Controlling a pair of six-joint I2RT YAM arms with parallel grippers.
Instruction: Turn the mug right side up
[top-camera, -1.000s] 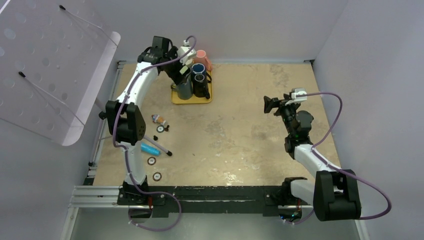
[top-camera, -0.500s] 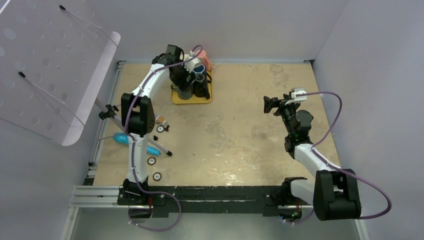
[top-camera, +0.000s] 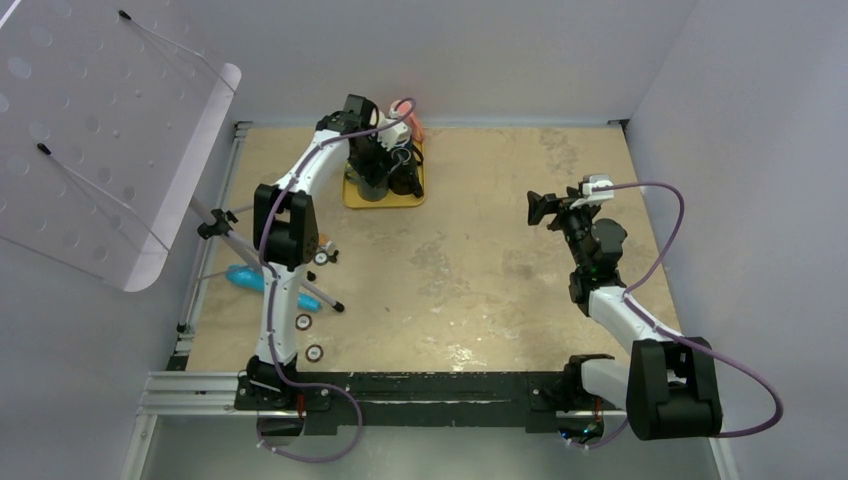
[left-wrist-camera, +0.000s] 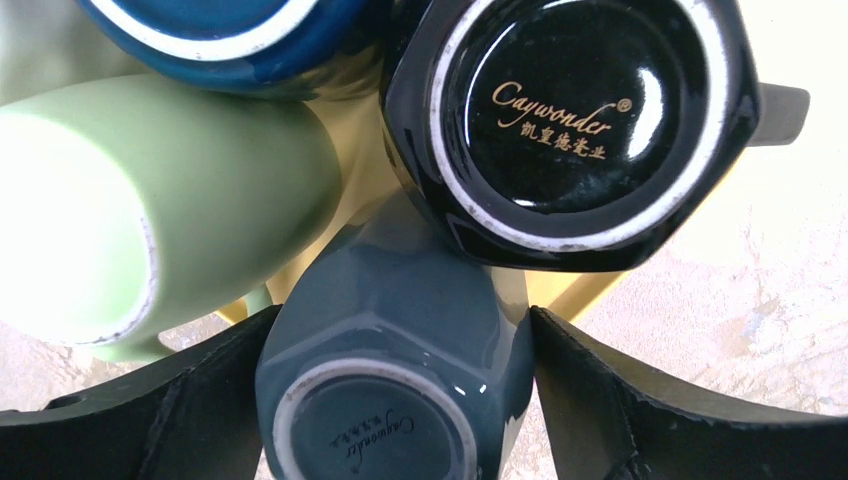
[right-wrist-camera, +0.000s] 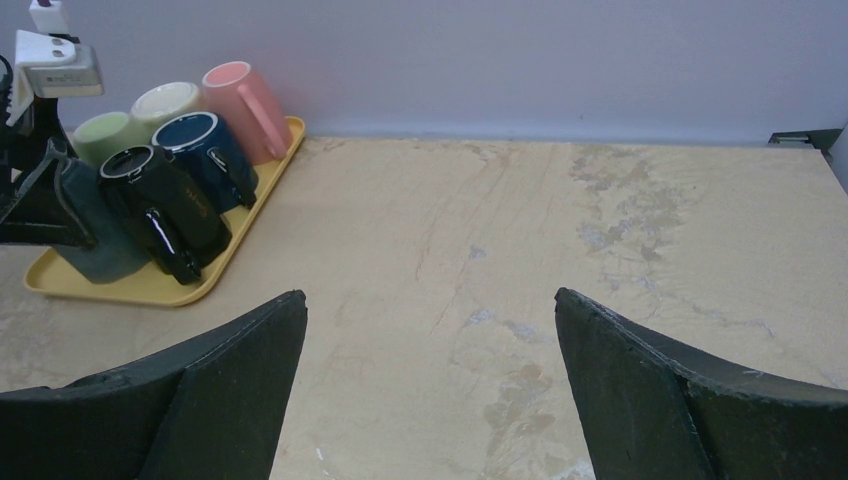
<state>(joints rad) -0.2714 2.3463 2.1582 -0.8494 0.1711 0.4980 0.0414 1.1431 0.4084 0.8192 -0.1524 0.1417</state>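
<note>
Grey-blue mug (left-wrist-camera: 385, 370): upside down on yellow tray (right-wrist-camera: 150, 290), far-left part of tabletop (right-wrist-camera: 600, 250), tight beside black mug (left-wrist-camera: 570, 110) | left fingers (left-wrist-camera: 620, 410): straddling its sides, can't tell if actually squeezing tbh | right fingers (right-wrist-camera: 200, 400): spread wide, holding nothing, over bare tabletop

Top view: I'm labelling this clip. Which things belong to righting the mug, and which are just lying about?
Job: grey-blue mug, base up, between the left fingers; yellow tray.
Lying about: black mug, green mug, pink mug, blue tube, small discs, right fingers.
</note>
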